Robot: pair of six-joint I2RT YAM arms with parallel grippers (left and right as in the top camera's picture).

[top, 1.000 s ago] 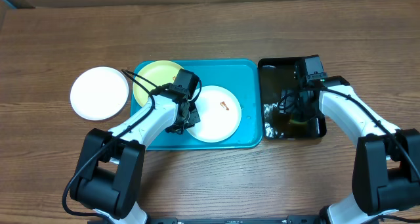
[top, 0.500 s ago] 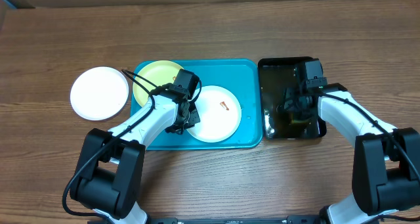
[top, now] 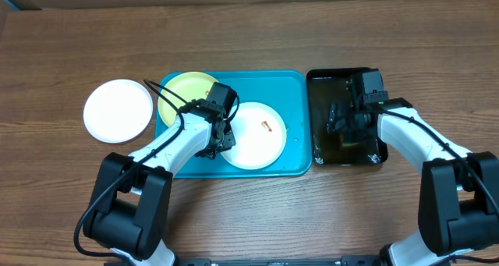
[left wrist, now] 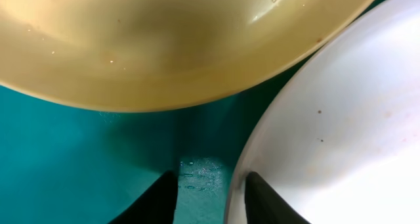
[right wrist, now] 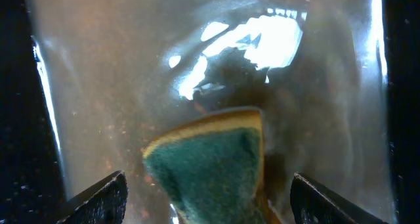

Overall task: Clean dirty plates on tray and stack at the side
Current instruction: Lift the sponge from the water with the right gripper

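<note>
Right gripper point(top: 346, 122), fingers spread wide, has shifted toward 12 o'clock in the narrow black water tray point(top: 320, 79) over the green-and-yellow sponge point(right wrist: 207, 168), so wiping is still pending; left gripper point(left wrist: 209, 195), fingers parted, straddles the smeared white round plate point(top: 256, 145) at its 9 o'clock rim on the turquoise plastic tray point(top: 293, 83).

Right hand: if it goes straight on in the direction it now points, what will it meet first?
Probably the sponge, lying in the water of the black tray, centred between the open fingers of the right hand. Depth is unclear, so it may already be close.
</note>
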